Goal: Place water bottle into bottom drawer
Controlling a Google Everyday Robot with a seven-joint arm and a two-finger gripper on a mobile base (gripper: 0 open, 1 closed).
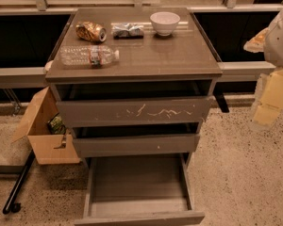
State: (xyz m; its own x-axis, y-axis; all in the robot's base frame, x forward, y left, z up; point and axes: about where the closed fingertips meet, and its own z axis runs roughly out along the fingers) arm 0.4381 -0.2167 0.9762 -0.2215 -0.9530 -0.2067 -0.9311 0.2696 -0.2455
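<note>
The water bottle (pixel 88 55) lies on its side at the front left of the cabinet top (pixel 170 55), its white cap pointing right. The bottom drawer (pixel 137 187) is pulled out wide and its flat inside is bare. My gripper (pixel 271 100) hangs at the right edge of the view, off to the right of the cabinet and higher than its top. It is far from the bottle and holds nothing that I can see.
A crushed gold can (pixel 91 31), a silver foil packet (pixel 128 30) and a white bowl (pixel 164 22) stand along the back of the cabinet top. The white-scratched top drawer (pixel 134 111) and the middle drawer (pixel 136 145) are slightly out. A cardboard box (pixel 45 128) sits on the floor at the left.
</note>
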